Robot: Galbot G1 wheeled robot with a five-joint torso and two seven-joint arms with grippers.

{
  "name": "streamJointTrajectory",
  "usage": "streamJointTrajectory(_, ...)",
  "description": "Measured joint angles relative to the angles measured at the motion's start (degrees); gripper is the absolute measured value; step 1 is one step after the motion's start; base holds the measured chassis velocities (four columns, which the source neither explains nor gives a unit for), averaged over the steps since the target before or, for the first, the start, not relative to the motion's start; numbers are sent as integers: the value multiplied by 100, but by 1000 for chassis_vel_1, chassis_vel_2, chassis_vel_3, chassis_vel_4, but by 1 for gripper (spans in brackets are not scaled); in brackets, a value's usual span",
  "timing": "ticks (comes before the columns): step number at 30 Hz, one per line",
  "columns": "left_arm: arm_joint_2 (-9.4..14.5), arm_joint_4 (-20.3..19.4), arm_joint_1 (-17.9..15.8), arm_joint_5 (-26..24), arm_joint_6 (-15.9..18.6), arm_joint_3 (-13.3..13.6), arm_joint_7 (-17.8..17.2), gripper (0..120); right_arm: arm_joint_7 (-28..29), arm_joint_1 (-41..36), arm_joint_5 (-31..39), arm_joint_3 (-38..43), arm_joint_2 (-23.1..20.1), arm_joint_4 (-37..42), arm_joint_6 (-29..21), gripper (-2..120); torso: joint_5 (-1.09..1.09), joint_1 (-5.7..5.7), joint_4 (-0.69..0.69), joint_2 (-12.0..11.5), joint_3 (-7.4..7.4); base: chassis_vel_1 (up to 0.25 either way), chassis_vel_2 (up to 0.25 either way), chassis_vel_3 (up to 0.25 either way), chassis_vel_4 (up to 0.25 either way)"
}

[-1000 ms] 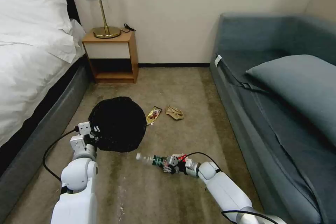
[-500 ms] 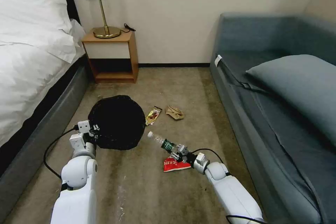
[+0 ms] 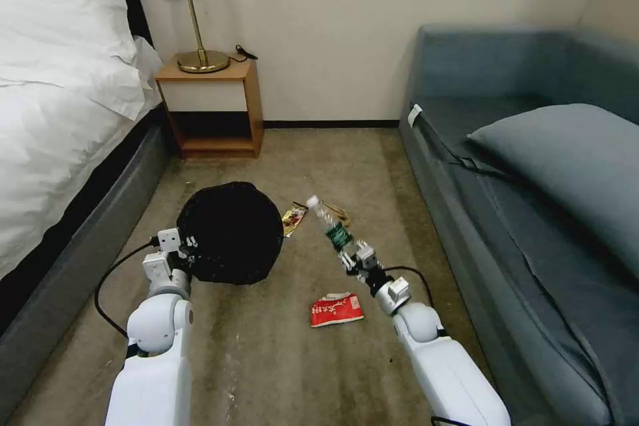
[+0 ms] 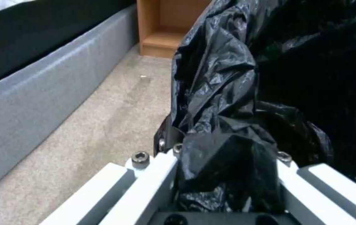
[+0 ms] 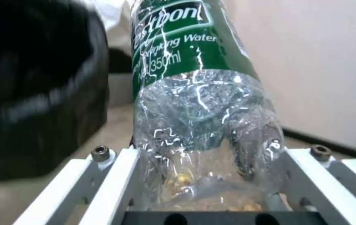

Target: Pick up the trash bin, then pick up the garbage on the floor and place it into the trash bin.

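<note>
- My left gripper (image 3: pixel 188 247) is clamped on the near rim of the trash bin (image 3: pixel 229 233); in the left wrist view black liner plastic is bunched between its fingers (image 4: pixel 152 175).
- My right gripper (image 3: pixel 351 255) is closed on the base end of the bottle (image 3: pixel 329 225), held off the floor.
- Key relation: the bin mouth lies to the left of the bottle, near but not under it. The bottle's long axis runs from the gripper up and away, cap end leaning slightly toward the bin. I judge the bottle has to travel leftward, cap first, before release.
- The right arm carries the load; the left arm only presents the bin.
- Readable on the green label (image 5: pixel 173 37), right wrist view: "Water" and "350ml"; the brand line above is cut off, ending in "bon".
- Red-and-white packet (image 3: pixel 337 309) lies flat on the carpet just beside my right forearm; it has white print I cannot read.
- Gold-brown wrapper (image 3: pixel 293 218) lies on the floor just beside the bin.
- Tan wad (image 3: pixel 341 212) is partly hidden behind the bottle.
</note>
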Motion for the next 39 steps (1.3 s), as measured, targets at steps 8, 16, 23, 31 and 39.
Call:
streamJointTrajectory(8,-39,39,27,48,-46,21,9,1,257,137,38,-262,-34,402,-172,29,0,0,1,0,0,0,0,0,0)
streamJointTrajectory(16,-53,-21,15,9,-30,47,4,1,687,429,62,-987,-146,845,-432,29,0,0,1,0,0,0,0,0,0)
streamJointTrajectory(23,-80,-27,11,8,-17,86,-5,1,828,692,63,-1747,-267,872,-473,29,0,0,1,0,0,0,0,0,0)
streamJointTrajectory(31,-112,-27,37,16,-16,89,-16,1,921,1217,52,-2621,-344,626,-510,29,-1,0,1,0,0,0,0,0,0)
streamJointTrajectory(39,-135,-33,73,56,-17,178,-16,1,992,1555,78,-2968,-222,310,-524,29,0,0,1,1,0,0,0,0,0)
